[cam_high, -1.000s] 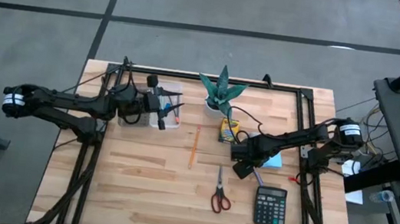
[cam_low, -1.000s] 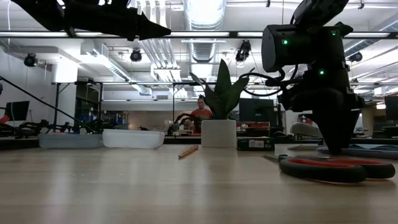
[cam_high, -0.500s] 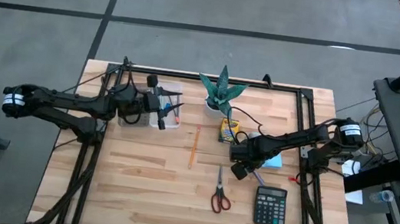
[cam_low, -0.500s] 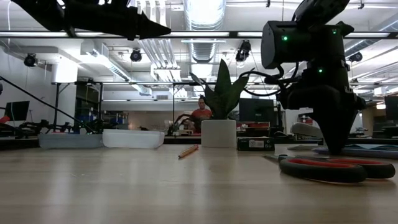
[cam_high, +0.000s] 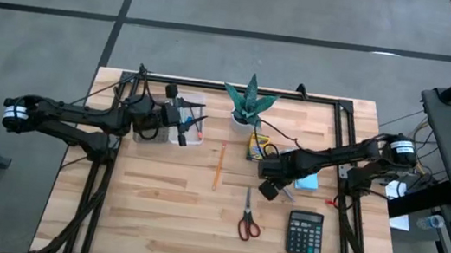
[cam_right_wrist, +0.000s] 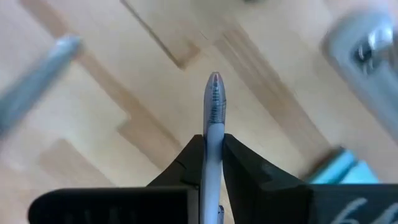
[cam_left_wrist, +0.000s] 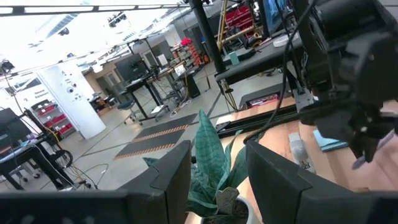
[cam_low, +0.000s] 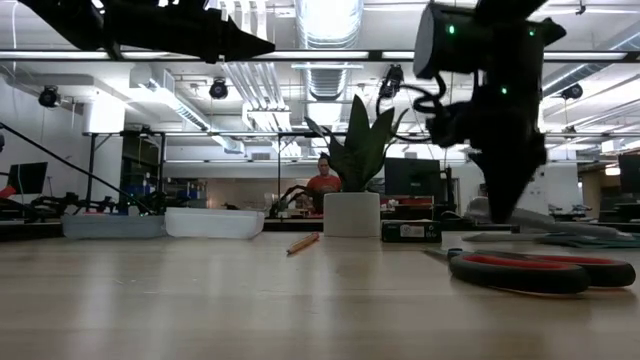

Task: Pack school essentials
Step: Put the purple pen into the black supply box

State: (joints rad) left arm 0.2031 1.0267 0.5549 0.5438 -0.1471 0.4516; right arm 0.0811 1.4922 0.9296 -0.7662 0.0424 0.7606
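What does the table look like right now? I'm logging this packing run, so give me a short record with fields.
right gripper: shut on a grey pen, above the table, near the light-blue sticky-note pad
left gripper: open, over the clear tray
on the table: orange pencil, red-handled scissors, calculator, crayon box
plant: at the far edge, in a white pot

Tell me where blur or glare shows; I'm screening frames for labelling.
Right wrist view: pen in the right gripper sharp, edges smeared. Low view: ceiling lights glare, scissors soft. Left wrist view: bright haze upper left.
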